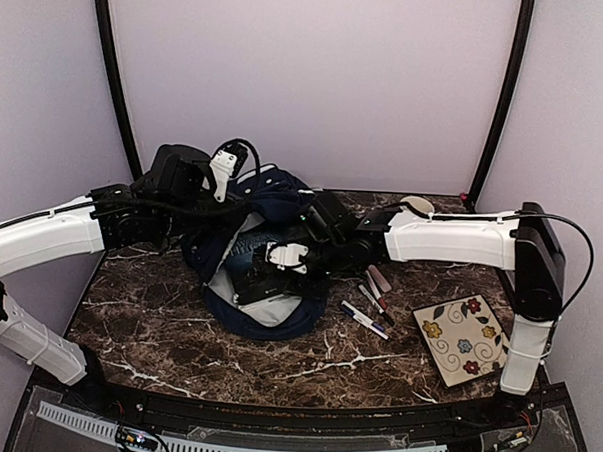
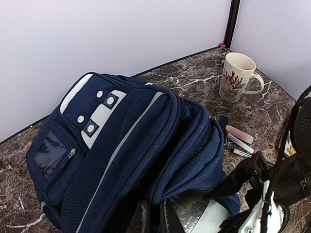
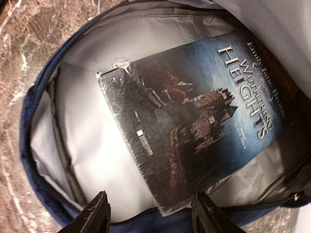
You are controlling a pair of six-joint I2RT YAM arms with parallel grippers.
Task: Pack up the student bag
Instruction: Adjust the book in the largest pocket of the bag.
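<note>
Right hand [image 3: 153,213] hangs spread wide and empty. We see the left hand [image 2: 154,219], cut off at the frame's edge, pinched shut on woven navy fabric. Beneath both we find the worktop [image 1: 157,320], dark marble veined white. The student bag [image 2: 126,141] slumps at its middle, its open mouth directly under the right hand. A glossy paperback [image 3: 194,121] lies inside on smooth grey lining, its right corner lost under the flap. A square flowered plate [image 1: 464,338] sits near right and a cream mug [image 2: 237,76] far right, with slim pens [image 1: 370,307] between plate and bag.
</note>
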